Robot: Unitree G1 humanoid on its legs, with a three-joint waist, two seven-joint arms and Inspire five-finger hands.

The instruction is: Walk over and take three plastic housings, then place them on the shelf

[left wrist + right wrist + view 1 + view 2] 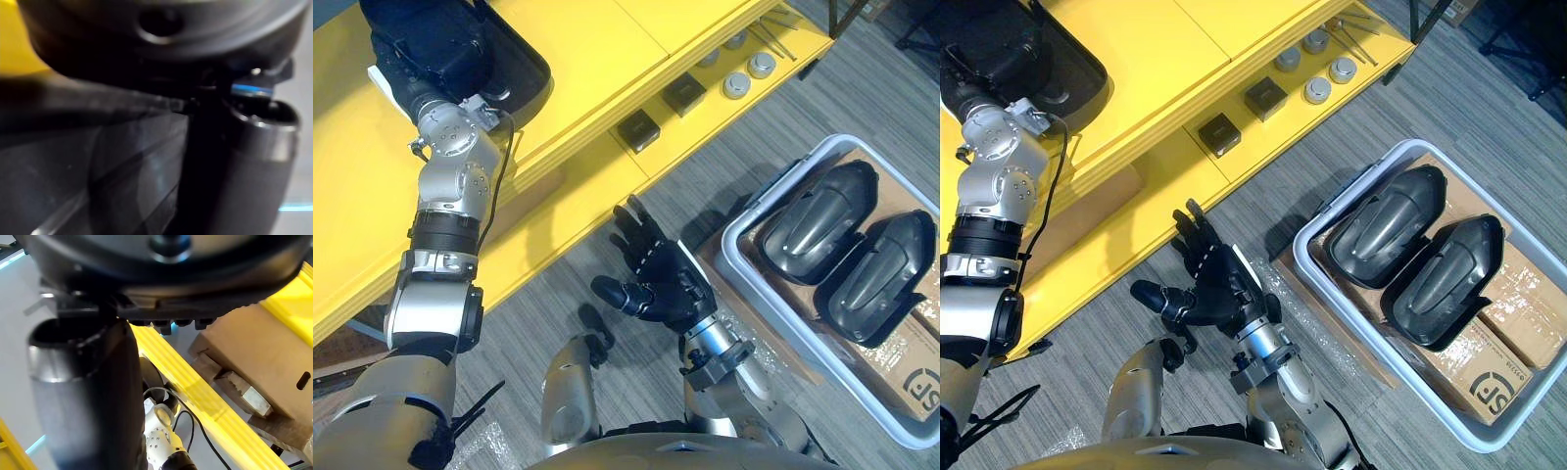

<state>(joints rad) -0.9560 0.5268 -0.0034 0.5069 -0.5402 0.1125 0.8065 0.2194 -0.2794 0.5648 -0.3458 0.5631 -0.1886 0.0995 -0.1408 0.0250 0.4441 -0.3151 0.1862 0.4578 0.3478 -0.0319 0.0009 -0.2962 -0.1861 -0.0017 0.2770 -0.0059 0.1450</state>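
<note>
left eye: left hand is sitting at a black housing on the yellow shelf; fingers hidden, can't tell grip. right hand is hovering over the floor w/ fingers spread, holding nothing. 2nd housing and 3rd housing are lying side by side in the grey bin. left wrist: fingers not readable. right wrist: thumb is sticking out straight.

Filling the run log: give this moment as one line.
left hand: at housing on shelf | right hand: open, empty, above floor | bin: two housings
</note>
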